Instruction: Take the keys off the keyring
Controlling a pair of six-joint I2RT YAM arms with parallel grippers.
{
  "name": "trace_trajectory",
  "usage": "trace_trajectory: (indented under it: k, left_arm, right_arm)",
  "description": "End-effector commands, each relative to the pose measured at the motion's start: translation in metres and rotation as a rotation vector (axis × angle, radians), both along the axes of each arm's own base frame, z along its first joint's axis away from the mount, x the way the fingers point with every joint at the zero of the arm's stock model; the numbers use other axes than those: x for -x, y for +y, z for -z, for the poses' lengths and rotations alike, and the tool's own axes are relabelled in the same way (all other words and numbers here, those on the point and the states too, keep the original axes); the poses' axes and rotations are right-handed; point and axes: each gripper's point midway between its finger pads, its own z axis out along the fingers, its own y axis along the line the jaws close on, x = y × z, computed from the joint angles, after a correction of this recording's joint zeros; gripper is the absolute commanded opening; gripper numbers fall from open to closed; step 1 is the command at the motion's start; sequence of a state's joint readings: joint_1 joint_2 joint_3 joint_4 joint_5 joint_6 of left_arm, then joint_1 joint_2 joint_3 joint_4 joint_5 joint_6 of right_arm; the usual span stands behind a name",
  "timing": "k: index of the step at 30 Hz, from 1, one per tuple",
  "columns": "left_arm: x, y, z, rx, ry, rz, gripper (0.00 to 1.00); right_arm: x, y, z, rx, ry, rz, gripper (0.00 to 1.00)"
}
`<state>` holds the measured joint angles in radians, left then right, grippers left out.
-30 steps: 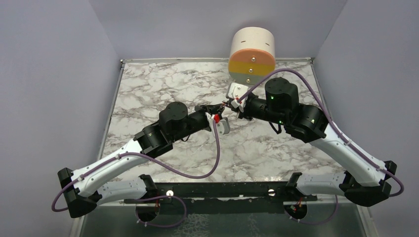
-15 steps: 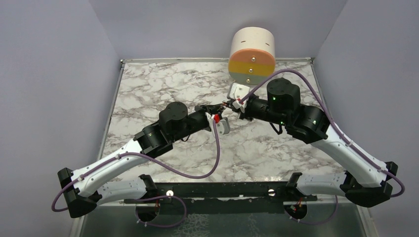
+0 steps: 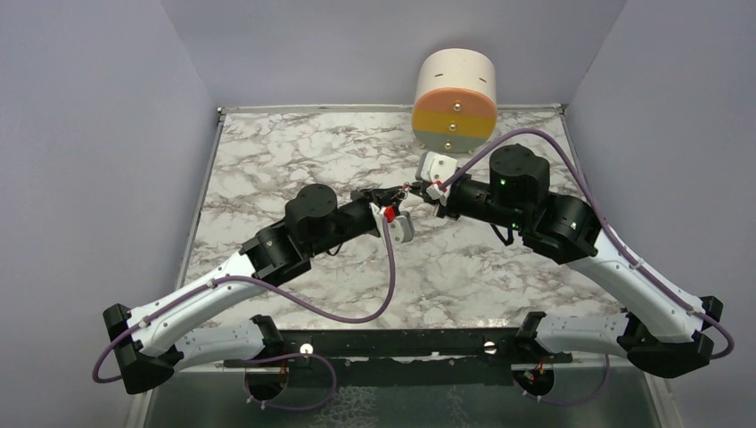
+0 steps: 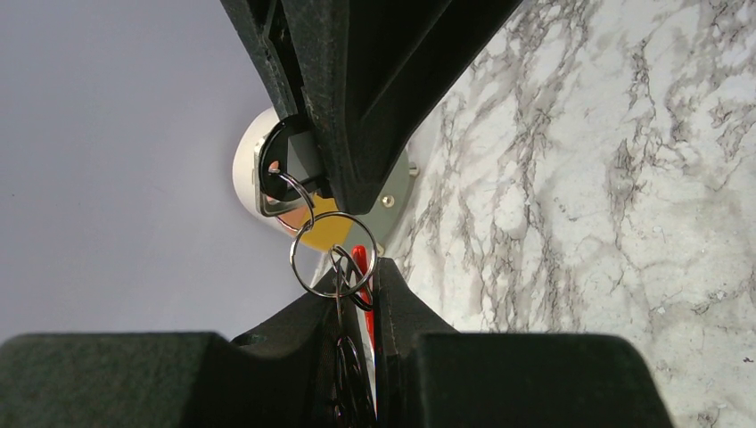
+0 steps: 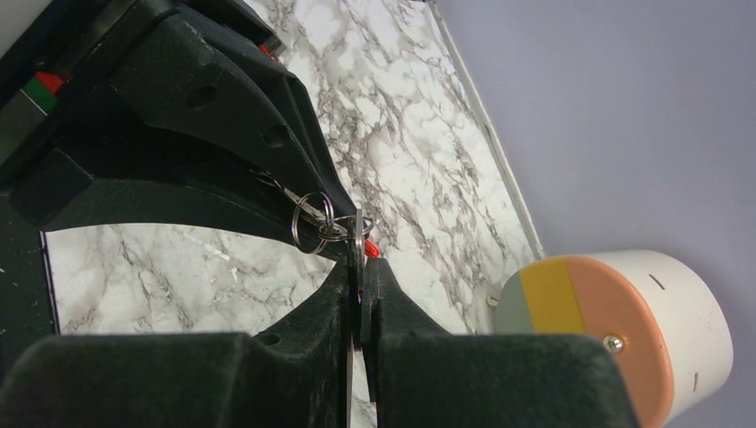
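The main danger here is a slip. The right end effector [image 5: 359, 278] is pinched tight on the thin flat blade of a key [image 5: 357, 234]. This is smooth bare metal that gives the pads little to bite on, so a pull at a wrong angle can let it slide out or twist. The left end effector [image 4: 360, 299] is closed narrowly on the keyring [image 4: 342, 267], with the red clip and small links pressed between its fingers. The whole thing hangs between the two arms, above the counter [image 4: 579, 223]. The ring is a thin, springy wire loop, and I judge that a straight pull can jam the key or bend the loop open. If either grip fails, the small shiny parts can drop onto the glossy marble-patterned surface and lie flat there. A second key I cannot make out.
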<state>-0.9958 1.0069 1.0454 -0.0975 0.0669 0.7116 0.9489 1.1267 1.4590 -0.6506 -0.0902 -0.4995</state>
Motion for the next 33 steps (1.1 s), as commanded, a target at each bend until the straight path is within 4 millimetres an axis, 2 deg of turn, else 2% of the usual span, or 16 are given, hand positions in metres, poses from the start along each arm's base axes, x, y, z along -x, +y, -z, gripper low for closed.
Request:
trace_trajectory:
  k: [1, 7, 16, 23, 28, 33]
  left_arm:
    - [0.003, 0.004, -0.009, 0.022, -0.01, 0.002, 0.0]
    - [0.001, 0.009, -0.012, 0.037, -0.02, -0.022, 0.0]
    - [-0.003, 0.026, -0.022, 0.069, -0.047, -0.094, 0.0]
    - [-0.005, 0.038, -0.033, 0.111, -0.072, -0.141, 0.0]
    - [-0.004, 0.053, -0.047, 0.164, -0.095, -0.186, 0.0]
    - [0.007, 0.063, -0.065, 0.245, -0.125, -0.164, 0.0]
  right_arm:
    - [-0.004, -0.008, -0.028, -0.08, -0.073, 0.043, 0.04]
    - [-0.004, -0.014, -0.03, -0.087, -0.083, 0.06, 0.02]
    - [-0.006, -0.033, -0.043, -0.146, -0.138, 0.132, 0.02]
    - [-0.006, -0.038, -0.046, -0.156, -0.145, 0.151, 0.02]
    - [-0.004, -0.049, -0.052, -0.178, -0.166, 0.175, 0.02]
    - [0.004, -0.053, -0.058, -0.194, -0.176, 0.15, 0.02]
